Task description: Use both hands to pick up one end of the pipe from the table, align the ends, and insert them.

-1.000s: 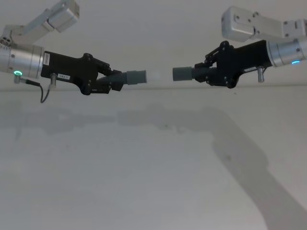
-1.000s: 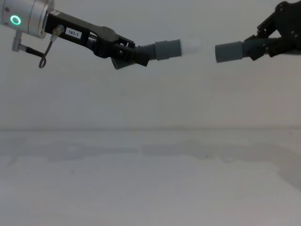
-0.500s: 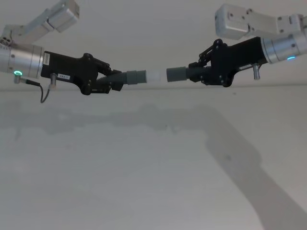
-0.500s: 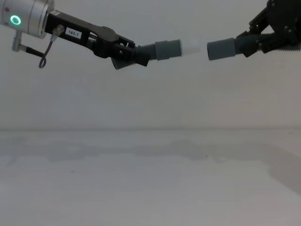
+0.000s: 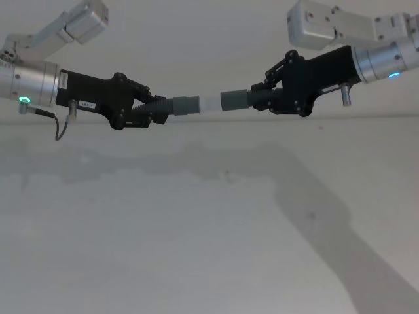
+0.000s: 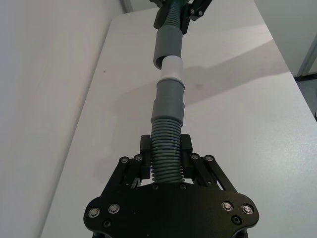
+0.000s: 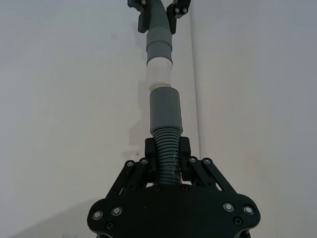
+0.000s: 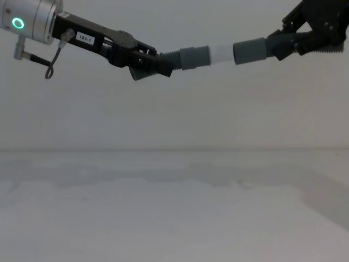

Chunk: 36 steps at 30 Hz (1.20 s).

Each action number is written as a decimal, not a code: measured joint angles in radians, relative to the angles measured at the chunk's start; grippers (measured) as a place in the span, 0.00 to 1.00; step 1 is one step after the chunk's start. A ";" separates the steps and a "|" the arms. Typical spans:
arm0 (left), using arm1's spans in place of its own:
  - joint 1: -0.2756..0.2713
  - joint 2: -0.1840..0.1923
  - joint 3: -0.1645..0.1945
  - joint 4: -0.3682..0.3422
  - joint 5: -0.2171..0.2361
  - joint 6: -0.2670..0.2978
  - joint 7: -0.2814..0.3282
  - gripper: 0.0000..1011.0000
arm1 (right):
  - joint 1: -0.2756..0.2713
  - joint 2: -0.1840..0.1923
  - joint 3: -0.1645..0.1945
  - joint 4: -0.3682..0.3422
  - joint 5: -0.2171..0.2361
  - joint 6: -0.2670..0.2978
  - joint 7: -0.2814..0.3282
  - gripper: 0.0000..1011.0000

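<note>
Both pipe pieces hang in the air above the white table [image 5: 196,235]. My left gripper [image 5: 154,111] is shut on the ribbed part of the left piece [image 5: 183,105], whose whitish tip [image 5: 209,103] points right. My right gripper [image 5: 262,99] is shut on the ribbed part of the right piece, whose dark grey cuff [image 5: 234,100] points left. The tip meets the mouth of the cuff, and most of the tip shows. In the chest view the tip [image 8: 221,54] touches the cuff [image 8: 250,51] at a slight angle. The left wrist view looks along the left piece [image 6: 167,99] toward the cuff [image 6: 168,44].
The white table [image 8: 163,218] stretches wide below both arms, with only their shadows on it. A pale wall rises behind. White upper-arm links [image 5: 327,29] hang at the top corners of the head view.
My right gripper has moved left with its piece, closing the gap until the cuff reaches the whitish tip. The left gripper has stayed still.
</note>
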 joint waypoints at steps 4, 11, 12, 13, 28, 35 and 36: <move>0.000 0.000 0.000 0.000 0.000 0.000 0.000 0.31 | 0.004 0.000 -0.003 -0.005 0.003 0.005 0.002 0.24; 0.000 0.000 0.000 0.000 0.000 0.000 0.000 0.31 | 0.010 0.001 -0.009 -0.012 0.007 0.013 0.004 0.24; 0.000 0.000 0.000 0.000 0.000 0.000 0.000 0.31 | 0.010 0.001 -0.010 -0.012 0.008 0.014 0.004 0.24; 0.000 0.000 0.000 0.000 0.000 0.000 0.000 0.31 | 0.012 0.001 -0.011 -0.013 0.009 0.015 0.005 0.24; 0.000 0.000 0.000 0.000 0.000 0.000 0.000 0.31 | 0.020 0.004 -0.027 -0.016 0.016 0.029 0.012 0.24; 0.000 0.000 0.000 0.000 0.000 0.000 0.000 0.31 | 0.025 0.004 -0.034 -0.019 0.019 0.031 0.012 0.24; 0.000 0.000 0.000 0.000 0.000 0.000 0.000 0.31 | 0.026 0.004 -0.035 -0.019 0.019 0.032 0.012 0.24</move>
